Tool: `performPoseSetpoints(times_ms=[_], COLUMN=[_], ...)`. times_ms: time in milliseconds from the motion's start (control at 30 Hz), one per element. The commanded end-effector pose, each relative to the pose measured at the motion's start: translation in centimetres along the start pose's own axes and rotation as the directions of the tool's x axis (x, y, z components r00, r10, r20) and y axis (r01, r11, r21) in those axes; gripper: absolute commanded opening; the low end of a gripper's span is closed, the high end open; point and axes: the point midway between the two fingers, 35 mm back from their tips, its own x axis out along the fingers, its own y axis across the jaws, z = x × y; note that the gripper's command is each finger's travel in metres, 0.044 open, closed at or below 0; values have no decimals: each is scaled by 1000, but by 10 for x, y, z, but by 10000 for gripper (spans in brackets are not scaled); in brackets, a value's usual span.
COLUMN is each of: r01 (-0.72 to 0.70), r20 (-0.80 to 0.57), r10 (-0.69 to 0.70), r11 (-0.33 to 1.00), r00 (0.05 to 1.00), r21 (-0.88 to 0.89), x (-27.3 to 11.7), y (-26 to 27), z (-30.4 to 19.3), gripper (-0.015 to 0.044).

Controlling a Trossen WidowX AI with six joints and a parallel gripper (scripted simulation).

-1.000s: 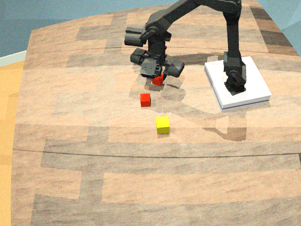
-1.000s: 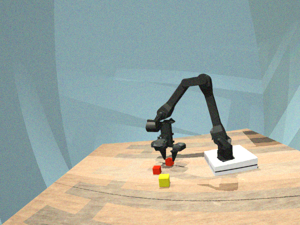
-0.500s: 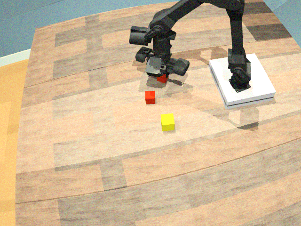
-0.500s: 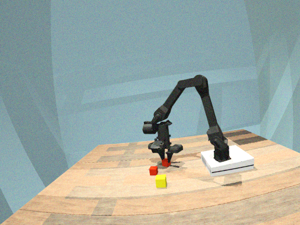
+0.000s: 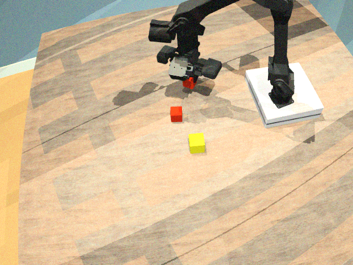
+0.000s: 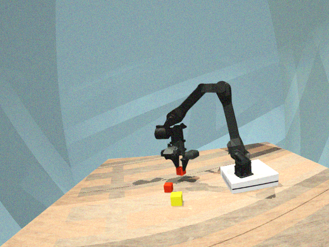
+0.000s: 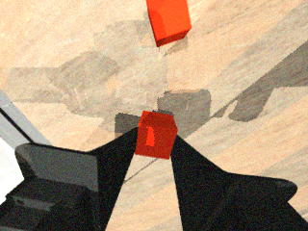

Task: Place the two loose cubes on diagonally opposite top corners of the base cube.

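Observation:
My gripper (image 6: 180, 168) (image 7: 155, 134) points down and is shut on a red cube (image 5: 188, 83) (image 6: 181, 172) (image 7: 155, 146), holding it between the fingertips a little above the table. The cube looks slightly tilted in the wrist view. The other red cube (image 5: 176, 114) (image 6: 168, 187) (image 7: 169, 20) lies flat on the table in front of the gripper. The larger yellow cube (image 5: 196, 142) (image 6: 176, 198) stands on the table nearer the top and exterior views, with nothing on top. The yellow cube is out of the wrist view.
The arm's white base block (image 5: 306, 96) (image 6: 260, 175) stands on the wooden table (image 5: 113, 176) (image 6: 106, 220), to the right of the cubes. Dark shadows of the arm lie on the table under and beside the gripper. The table's left edge shows in the top view.

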Motion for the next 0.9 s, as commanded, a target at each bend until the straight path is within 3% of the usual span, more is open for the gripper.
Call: performPoseSetpoints(times_ms=[0,533,867], r01=[9,9,7], r20=[6,6,8], r10=[-9,-9,-8], r11=[1000,1000,1000], r00=[1000,1000,1000], r21=[-4,-4,22], x=[-16,-67,-65], y=[-3,2,8], z=[1,0,17], gripper=[105,105,105])
